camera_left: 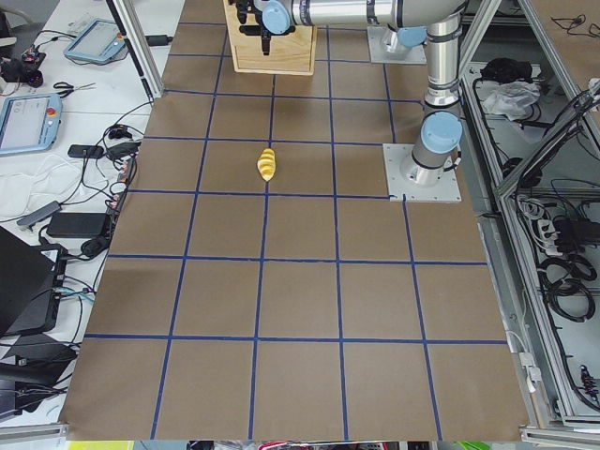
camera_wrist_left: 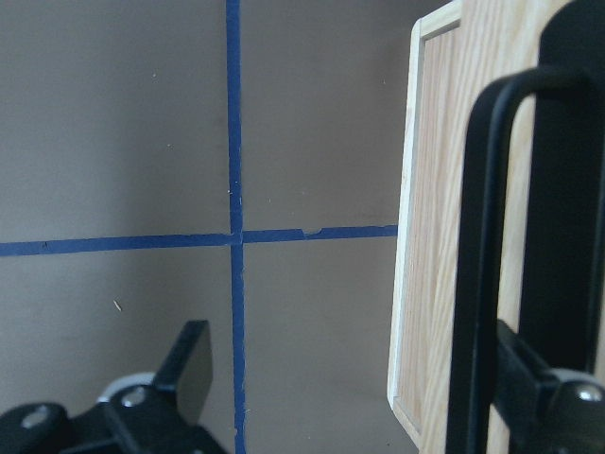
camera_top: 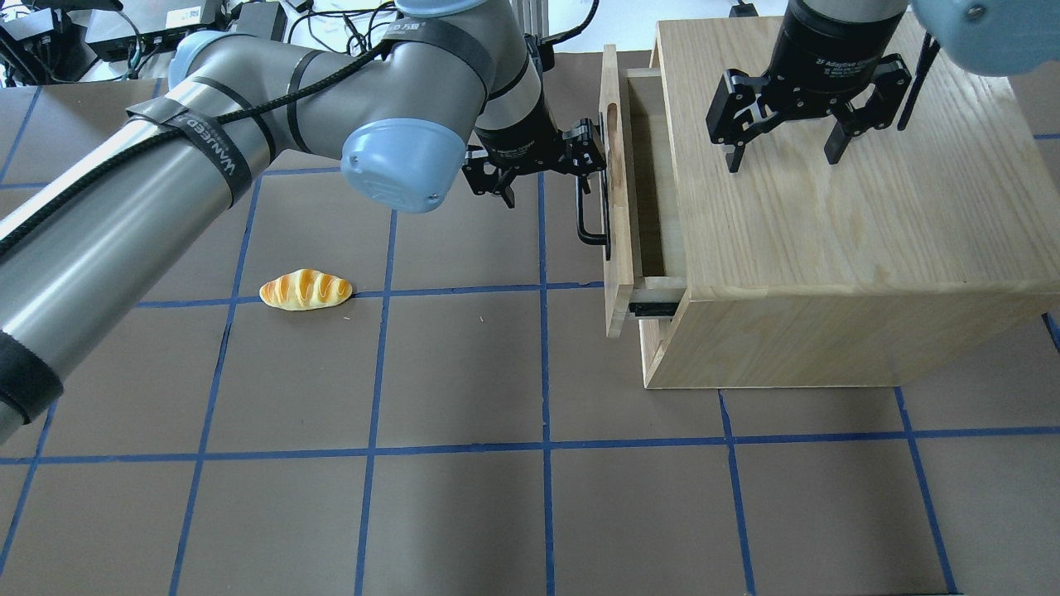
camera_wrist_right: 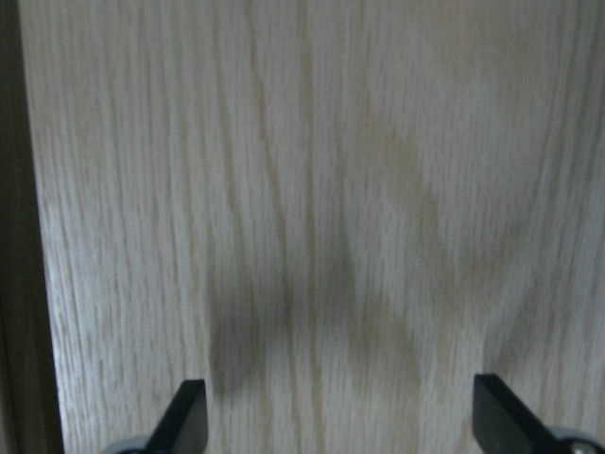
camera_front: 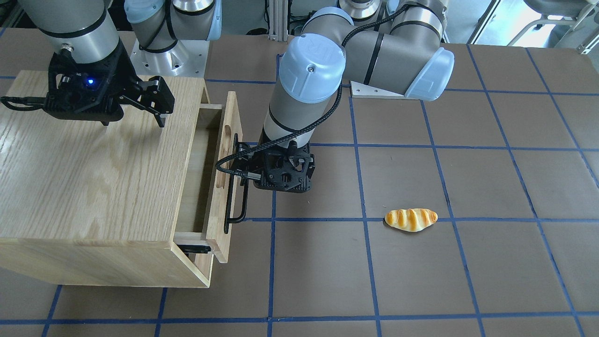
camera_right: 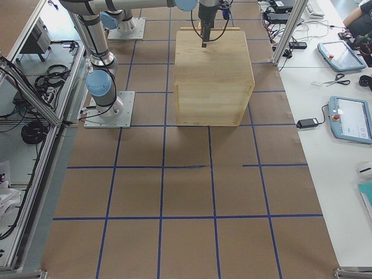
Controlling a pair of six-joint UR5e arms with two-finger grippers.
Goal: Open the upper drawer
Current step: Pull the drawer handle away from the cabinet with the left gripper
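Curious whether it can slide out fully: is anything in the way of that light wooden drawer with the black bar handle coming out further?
Nothing visible does. The light oak upper drawer is part-way out; the golden bread roll lies far off, low on the brown table. The left gripper straddles the black bar handle.

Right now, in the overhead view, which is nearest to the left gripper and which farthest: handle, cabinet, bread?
1. Handle: inside the open jaws of the left gripper.
2. Cabinet: to its right, past the drawer front.
3. Bread: on the table, far to its left.
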